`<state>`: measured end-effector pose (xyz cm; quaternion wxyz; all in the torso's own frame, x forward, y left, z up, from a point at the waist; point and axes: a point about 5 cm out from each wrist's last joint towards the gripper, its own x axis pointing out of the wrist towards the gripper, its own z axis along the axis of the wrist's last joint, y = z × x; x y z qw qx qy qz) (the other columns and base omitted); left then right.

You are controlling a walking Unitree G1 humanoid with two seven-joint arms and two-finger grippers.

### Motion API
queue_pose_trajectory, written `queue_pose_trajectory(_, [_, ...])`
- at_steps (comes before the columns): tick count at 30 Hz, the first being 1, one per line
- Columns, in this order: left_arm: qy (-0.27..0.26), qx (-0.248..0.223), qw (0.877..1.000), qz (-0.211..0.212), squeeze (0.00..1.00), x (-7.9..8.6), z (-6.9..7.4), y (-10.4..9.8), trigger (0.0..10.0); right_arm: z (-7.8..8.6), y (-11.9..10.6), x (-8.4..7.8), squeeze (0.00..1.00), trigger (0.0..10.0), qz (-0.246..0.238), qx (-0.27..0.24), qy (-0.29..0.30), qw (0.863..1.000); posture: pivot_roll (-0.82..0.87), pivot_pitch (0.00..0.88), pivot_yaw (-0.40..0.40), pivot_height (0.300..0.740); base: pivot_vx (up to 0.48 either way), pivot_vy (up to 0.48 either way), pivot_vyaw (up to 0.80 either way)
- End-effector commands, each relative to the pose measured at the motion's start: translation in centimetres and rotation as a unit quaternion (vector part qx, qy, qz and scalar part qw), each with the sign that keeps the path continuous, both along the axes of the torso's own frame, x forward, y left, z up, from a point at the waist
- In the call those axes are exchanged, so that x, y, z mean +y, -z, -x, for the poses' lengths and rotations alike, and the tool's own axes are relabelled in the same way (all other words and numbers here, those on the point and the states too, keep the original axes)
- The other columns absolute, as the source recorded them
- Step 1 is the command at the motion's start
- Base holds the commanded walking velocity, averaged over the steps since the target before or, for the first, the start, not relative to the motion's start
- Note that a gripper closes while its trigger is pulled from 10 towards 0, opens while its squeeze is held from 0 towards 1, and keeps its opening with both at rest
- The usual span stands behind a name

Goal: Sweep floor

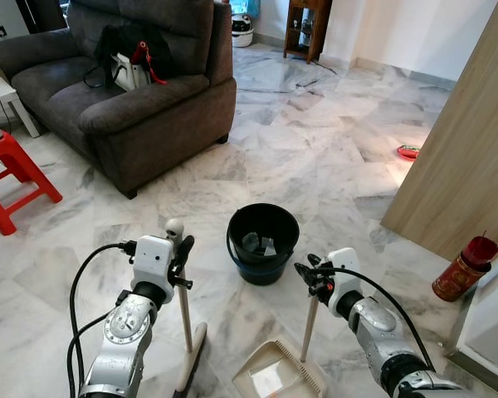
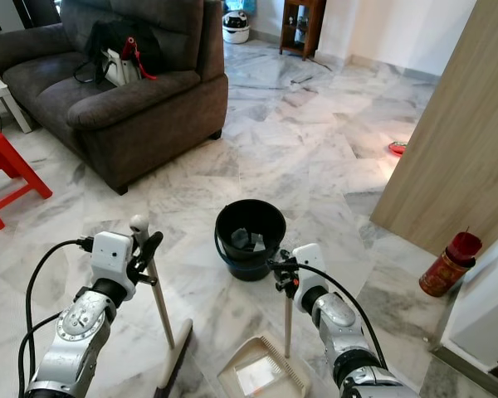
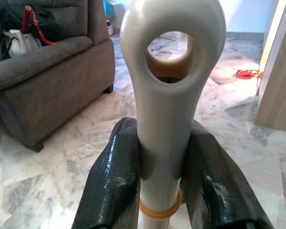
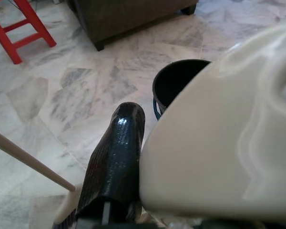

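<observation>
My left gripper (image 1: 181, 249) is shut on the top of a cream broom handle (image 1: 185, 307), which stands upright with its head (image 1: 192, 361) on the marble floor. The left wrist view shows both black fingers (image 3: 112, 181) clamped around the handle (image 3: 167, 119), just below its hanging hole. My right gripper (image 1: 314, 274) is shut on the top of the dustpan handle (image 1: 310, 327). The cream dustpan (image 1: 274, 377) rests on the floor below it, to the right of the broom head. A black bucket (image 1: 261, 269) with scraps inside stands just beyond both grippers.
A dark grey sofa (image 1: 124, 91) with a bag on it stands far left, with a red stool (image 1: 12, 174) beside it. A wooden panel (image 1: 465, 166) and a red canister (image 1: 461, 269) are on the right. A small red object (image 1: 408, 152) lies farther off.
</observation>
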<state>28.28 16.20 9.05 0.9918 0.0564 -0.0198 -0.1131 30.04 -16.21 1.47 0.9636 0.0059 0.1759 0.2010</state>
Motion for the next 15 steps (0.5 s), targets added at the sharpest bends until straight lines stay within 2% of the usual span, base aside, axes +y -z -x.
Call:
queue_pose_trajectory(1, [0.008, -0.022, 1.0, -0.004, 0.0, -0.3, -0.3, -1.1, 10.0, 0.4, 0.7, 0.3, 0.0, 10.0, 0.003, 0.019, -0.001, 1.0, 0.13, 0.0, -0.014, 0.74, 0.0, 0.0, 0.0])
queue_pose_trajectory(8, [0.009, -0.021, 1.0, -0.003, 0.0, -0.4, -0.4, -1.1, 10.0, 0.1, 0.4, -0.1, 0.0, 10.0, 0.009, 0.016, 0.029, 0.999, 0.12, 0.0, -0.016, 0.74, 0.0, 0.0, 0.0])
queue_pose_trajectory(12, [0.008, -0.021, 1.0, -0.003, 0.0, -0.4, -0.4, -1.1, 10.0, -0.4, 0.1, -0.8, 0.0, 10.0, 0.025, 0.011, 0.074, 0.997, 0.12, 0.0, -0.017, 0.74, 0.0, 0.0, 0.0])
queue_pose_trajectory(15, [0.009, -0.021, 1.0, -0.003, 0.0, -0.5, -0.4, -1.1, 10.0, -0.6, 0.1, -1.4, 0.0, 10.0, 0.055, 0.02, 0.116, 0.992, 0.12, 0.0, -0.017, 0.74, 0.0, 0.0, 0.0])
